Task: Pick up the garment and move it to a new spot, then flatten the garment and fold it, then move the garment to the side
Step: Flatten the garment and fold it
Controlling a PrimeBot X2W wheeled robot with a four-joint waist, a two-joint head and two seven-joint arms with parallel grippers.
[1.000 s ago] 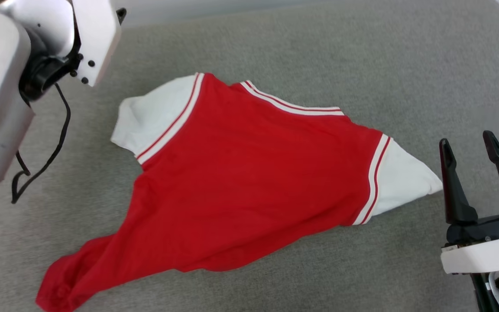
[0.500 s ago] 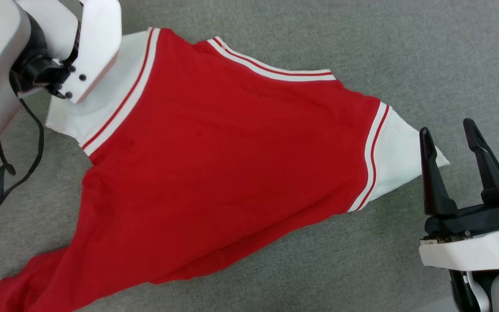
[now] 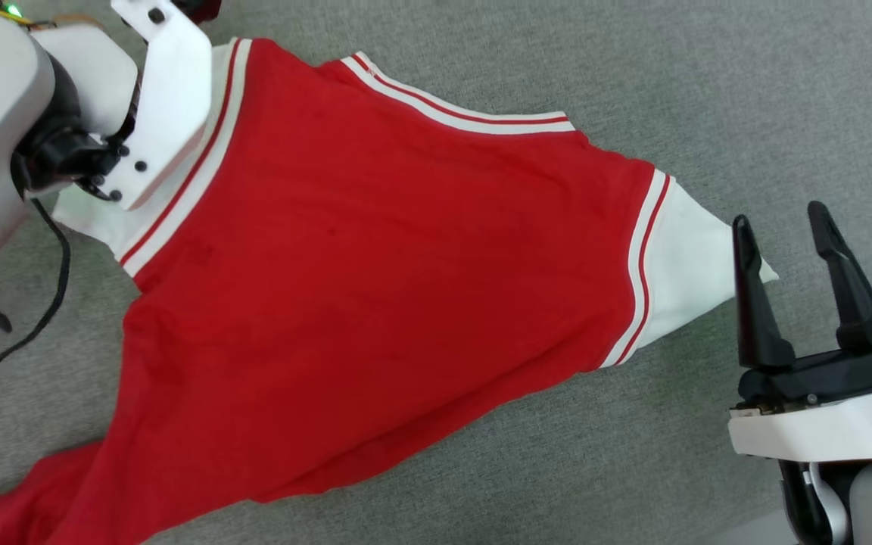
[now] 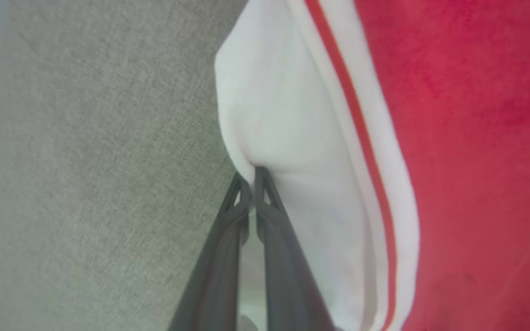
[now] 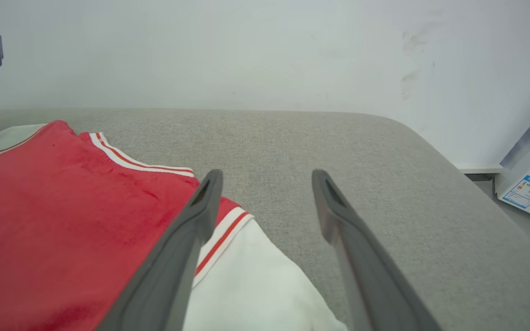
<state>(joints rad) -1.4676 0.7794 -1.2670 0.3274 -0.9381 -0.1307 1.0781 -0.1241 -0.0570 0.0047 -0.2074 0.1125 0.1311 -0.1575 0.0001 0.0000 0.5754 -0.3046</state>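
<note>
The left gripper [image 4: 251, 181] is pinching the edge of a white sleeve [image 4: 283, 115], its two dark fingers pressed together on the cloth at the centre of the left wrist view. The right gripper [image 3: 777, 219] is standing with its jaws spread wide at the lower right of the head view. Its nearer finger is overlapping the tip of the other white sleeve [image 3: 689, 257]; whether it is touching the cloth is unclear.

The garment [image 3: 375, 288] is lying spread across the grey padded surface [image 3: 708, 76], plain red face up. It is reaching from the upper left of the head view to the lower left corner, with striped trim [image 3: 459, 113] running along its upper edge. A black cable [image 3: 27, 325] is dangling at the left edge.
</note>
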